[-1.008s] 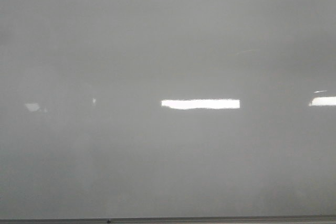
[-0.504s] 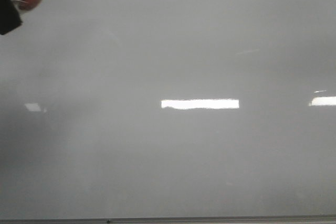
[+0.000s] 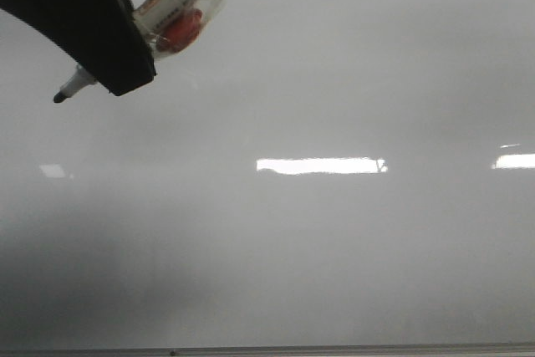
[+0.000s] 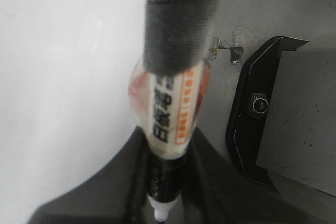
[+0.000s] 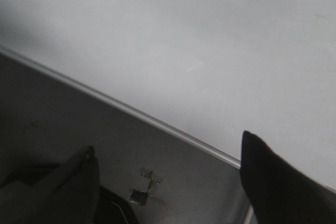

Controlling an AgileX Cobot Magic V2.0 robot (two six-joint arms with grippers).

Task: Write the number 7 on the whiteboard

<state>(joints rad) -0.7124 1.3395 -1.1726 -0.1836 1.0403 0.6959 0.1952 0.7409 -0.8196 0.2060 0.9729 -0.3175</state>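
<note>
jaws of the left gripper (image 3: 100,64) clamp a marker (image 3: 171,18), reaching in at upper left, tip slanting down-left over the whiteboard (image 3: 334,248); the right gripper (image 5: 168,182) stands apart by the frame.

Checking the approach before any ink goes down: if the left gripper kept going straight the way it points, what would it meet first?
Probably the whiteboard: the left gripper holds a marker whose black tip leads. No stroke shows yet; the gap is unclear.
</note>
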